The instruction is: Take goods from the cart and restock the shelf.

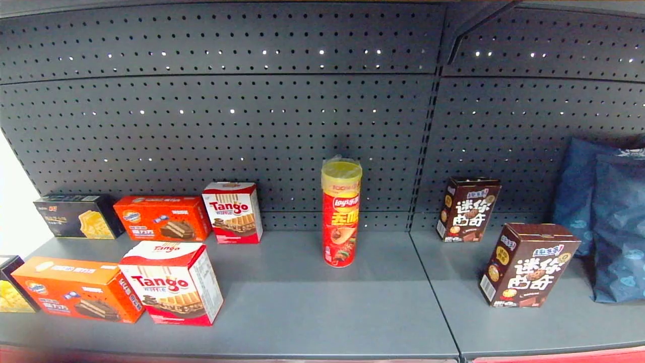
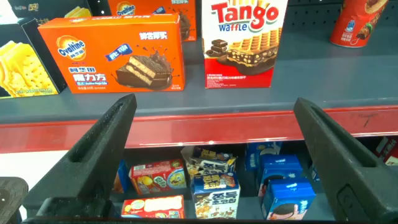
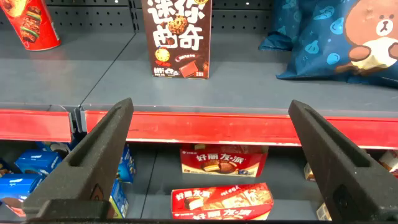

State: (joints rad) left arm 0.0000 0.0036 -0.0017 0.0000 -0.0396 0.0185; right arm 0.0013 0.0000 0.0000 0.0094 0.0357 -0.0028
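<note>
The shelf (image 1: 312, 302) spans the whole width as a grey deck, with a perforated back panel (image 1: 227, 126) behind it and a red edge strip (image 2: 249, 127) along its front. Two blue bags (image 1: 615, 222) lean at its right end. At the left stand two rows of cartons: orange boxes (image 1: 75, 287), wafer boxes (image 1: 174, 282) just beside them, and black-and-yellow boxes (image 1: 78, 217) at the far left. Right of the deck joint stand two brown boxes (image 1: 526, 264), the front one slightly turned. The chip can (image 1: 341, 217) stands alone near the middle, upright with its long axis vertical, well apart from both groups. Small cartons (image 2: 214, 186) sit on a lower level beneath the strip.

The left gripper (image 2: 214, 112) is just off the shelf front, level with the strip. Its jaws are spread wide and hold nothing, and the front orange and wafer boxes lie straight ahead of it. The right gripper (image 3: 211, 109) is placed likewise, its jaws spread and empty, and it faces the front brown box.

With both grippers empty, the step in hand looks like a fetch from the cart, not a placement. The bare deck on either side of the can lies ahead and between the two arms, about equally near to each. An item would have to go in forward over the strip.
</note>
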